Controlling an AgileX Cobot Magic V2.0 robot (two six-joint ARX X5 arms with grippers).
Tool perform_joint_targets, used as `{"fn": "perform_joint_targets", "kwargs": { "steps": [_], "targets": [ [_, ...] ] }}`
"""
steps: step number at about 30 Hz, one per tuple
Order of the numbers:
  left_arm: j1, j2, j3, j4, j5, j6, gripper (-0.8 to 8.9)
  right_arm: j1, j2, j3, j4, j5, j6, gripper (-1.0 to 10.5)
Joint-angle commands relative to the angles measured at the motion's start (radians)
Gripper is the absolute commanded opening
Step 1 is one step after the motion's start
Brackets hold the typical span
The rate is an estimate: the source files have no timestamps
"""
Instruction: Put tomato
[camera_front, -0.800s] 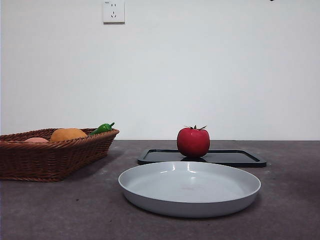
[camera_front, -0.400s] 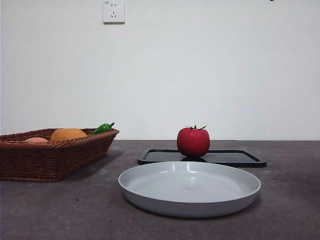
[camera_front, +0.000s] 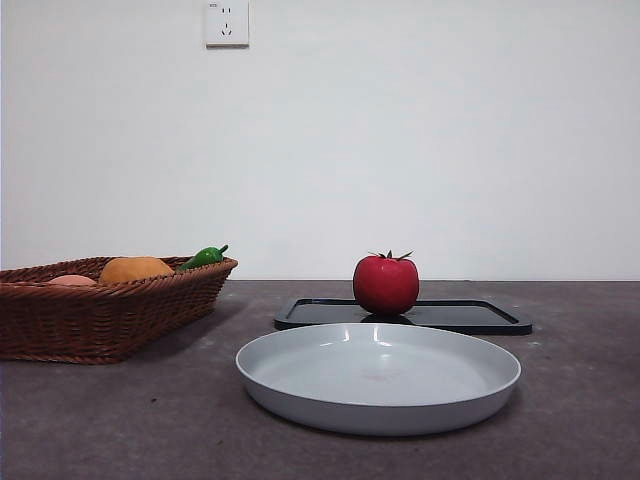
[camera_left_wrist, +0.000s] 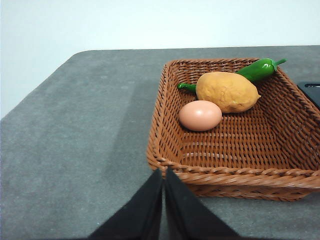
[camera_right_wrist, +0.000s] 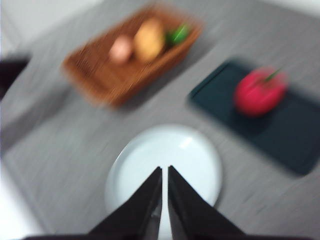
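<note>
The red tomato (camera_front: 386, 284) with a green stem stands on the black tray (camera_front: 480, 316), behind the grey plate (camera_front: 378, 375). In the blurred right wrist view the tomato (camera_right_wrist: 259, 92) sits on the tray (camera_right_wrist: 290, 130) and the plate (camera_right_wrist: 165, 165) lies below my right gripper (camera_right_wrist: 164, 172), which is shut, empty and high above the table. My left gripper (camera_left_wrist: 164, 175) is shut and empty, hovering just before the wicker basket (camera_left_wrist: 235, 145). Neither gripper shows in the front view.
The wicker basket (camera_front: 100, 310) at the left holds an orange fruit (camera_left_wrist: 227, 91), a pale egg (camera_left_wrist: 200, 115) and a green pepper (camera_left_wrist: 260, 69). A wall socket (camera_front: 227, 22) is on the white wall behind.
The small black arm tip at the top right of the front view has gone out of view. The tomato, plate, tray and basket have not moved.
</note>
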Motion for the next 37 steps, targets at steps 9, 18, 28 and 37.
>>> {"fn": "perform_joint_targets", "kwargs": {
  "steps": [9,18,28,37],
  "targets": [
    [0.003,-0.002,-0.021,-0.007,0.000,-0.002,0.10,-0.385,-0.234,-0.201,0.408,0.001,-0.060,0.1],
    [0.003,-0.002,-0.021,-0.007,0.000,-0.002,0.10,-0.493,-0.468,-0.579,0.674,0.104,-0.051,0.1],
    [0.003,-0.002,-0.021,-0.007,0.000,-0.002,0.10,-0.495,-0.681,-0.848,0.740,0.190,-0.024,0.1],
    [0.003,-0.002,-0.021,-0.007,0.000,-0.002,0.10,-0.495,-0.731,-0.956,0.739,0.189,0.001,0.1]
  ]
}}
